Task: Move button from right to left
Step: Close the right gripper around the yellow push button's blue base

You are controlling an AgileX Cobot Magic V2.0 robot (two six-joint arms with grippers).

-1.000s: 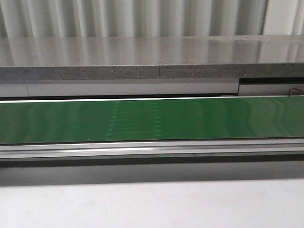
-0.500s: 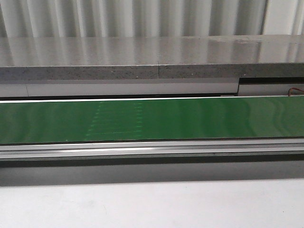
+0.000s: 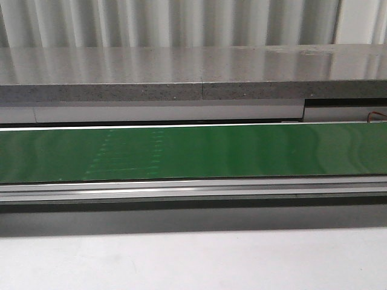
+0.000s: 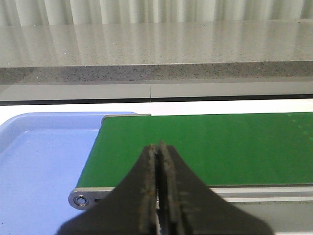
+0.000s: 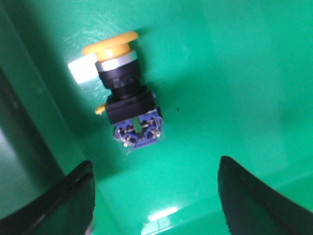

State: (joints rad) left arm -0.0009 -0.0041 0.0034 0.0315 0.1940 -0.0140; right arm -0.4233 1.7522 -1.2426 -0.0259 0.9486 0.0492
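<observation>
While its jaws stand wide apart, the right gripper (image 5: 155, 198) hangs over the button (image 5: 123, 90), which lies on its side on a glossy green plastic surface (image 5: 234, 88)

Between the dark, blurred jaws and clear of both, the button shows a round yellow mushroom head, a silver ring, a black ribbed collar, a square black body and a blue-and-clear contact block with small screws; a white patch of glare sits just beside the head. The left gripper (image 4: 159, 188) has its jaws pressed together, rough-edged and holding nothing, above the end of a matte green conveyor belt (image 3: 242, 151) with a metal roller, beside a smooth blue tray (image 4: 39, 161). Behind runs a speckled grey stone counter (image 3: 181, 75)
</observation>
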